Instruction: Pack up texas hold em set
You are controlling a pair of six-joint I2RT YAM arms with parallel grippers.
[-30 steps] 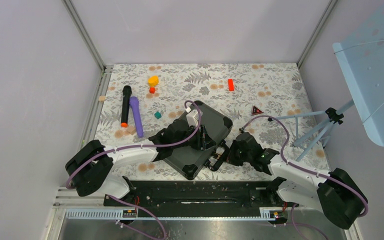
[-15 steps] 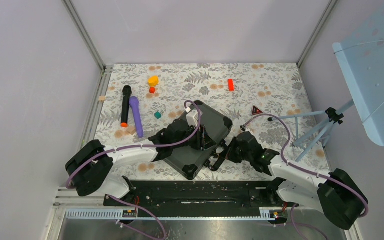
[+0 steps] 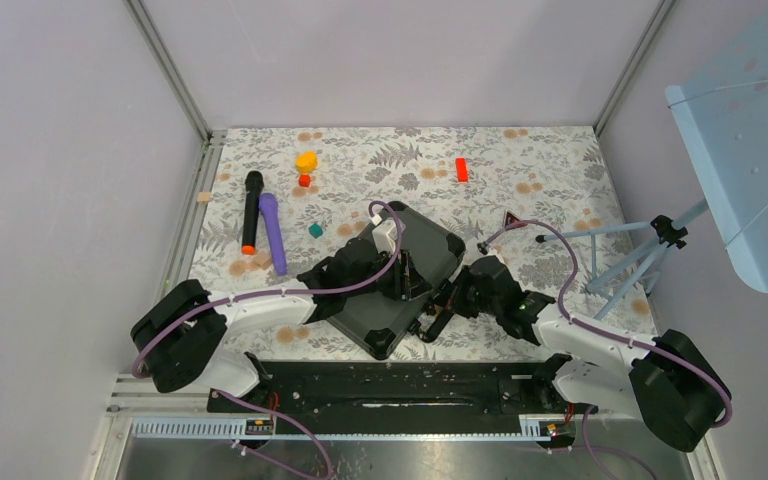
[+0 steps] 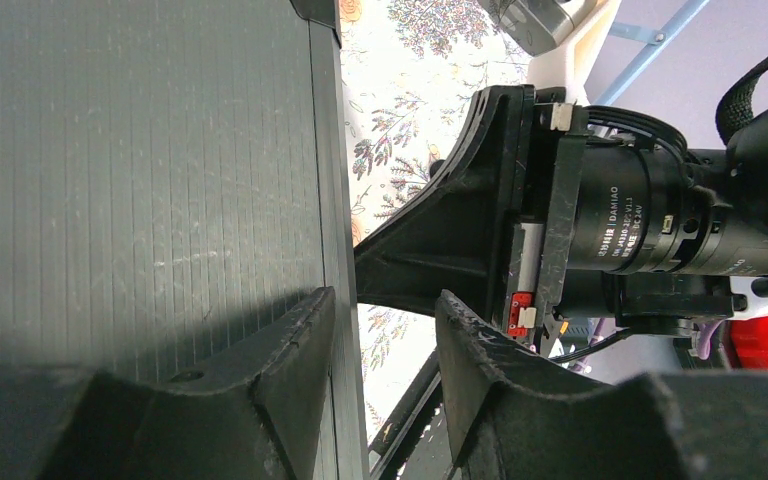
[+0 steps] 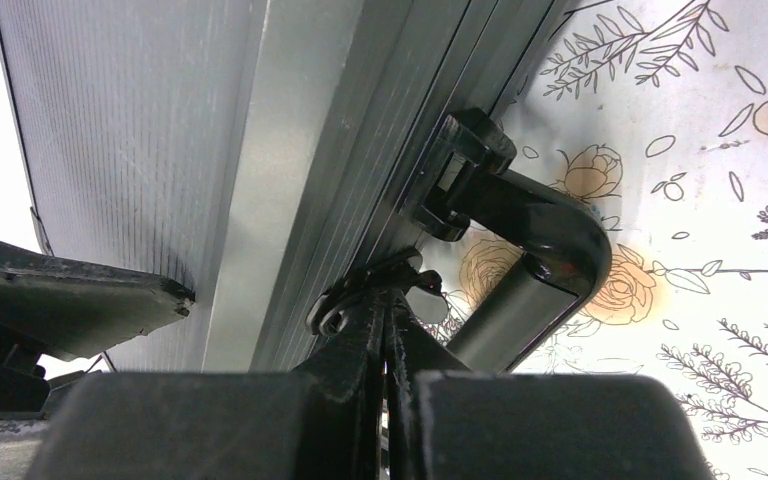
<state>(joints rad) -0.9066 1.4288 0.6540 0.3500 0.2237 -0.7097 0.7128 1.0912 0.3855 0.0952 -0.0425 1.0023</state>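
The texas hold em set shows only as its black case [image 3: 433, 243], lying closed on the flowered table; chips and cards are hidden. My left gripper [image 3: 415, 281] rests on the lid's right side. In the left wrist view the left gripper [image 4: 385, 300] is open, one finger over the ribbed lid [image 4: 140, 150] and the other past its edge. My right gripper [image 3: 442, 308] is shut, its tips [image 5: 385, 300] against the latch [image 5: 360, 293] on the case's side [image 5: 140, 130], next to the handle [image 5: 535, 262]. Nothing is between its fingers.
At the back left lie a purple cylinder [image 3: 273, 232], a black one [image 3: 251, 210], a yellow block [image 3: 306, 160], a small red block [image 3: 304, 180] and a teal block [image 3: 315, 230]. A red block [image 3: 461, 169] and a triangle marker [image 3: 513, 219] lie farther right. A blue ironing board stands at the right edge.
My right arm has moved forward and up, keeping its shut gripper at the case's side. The left arm and the case have stayed put.
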